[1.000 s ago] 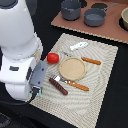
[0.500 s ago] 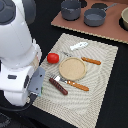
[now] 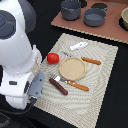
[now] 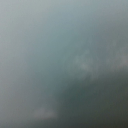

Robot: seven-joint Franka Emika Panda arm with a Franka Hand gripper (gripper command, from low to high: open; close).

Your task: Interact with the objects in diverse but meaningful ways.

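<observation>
Since the earlier frames the white arm (image 3: pixel 20 55) has shifted slightly at the exterior view's left. Its gripper, near the mat's left edge, is hidden, so I cannot tell its state; the wrist view is only grey blur. On the striped mat (image 3: pixel 102 75), the red tomato (image 3: pixel 53 58) lies beside the round plate (image 3: pixel 72 68), the dark sausage (image 3: pixel 58 86) nearer the arm, the white piece (image 3: pixel 78 46) beyond.

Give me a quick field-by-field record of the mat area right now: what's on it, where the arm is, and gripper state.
mat: striped beige placemat on a black table
plate: round tan plate, mid-mat, nothing on it
tomato: round red tomato, beside the plate toward the exterior view's left, apart from it
sausage: dark brown sausage, on the mat below the plate
cutlery: two orange-handled pieces, one on each side of the plate
white piece: white elongated piece, far mat edge
arm: white robot arm, exterior view's left, overlapping the mat's edge
gripper: hidden, state cannot be told
wrist view: blurred grey, nothing readable
</observation>
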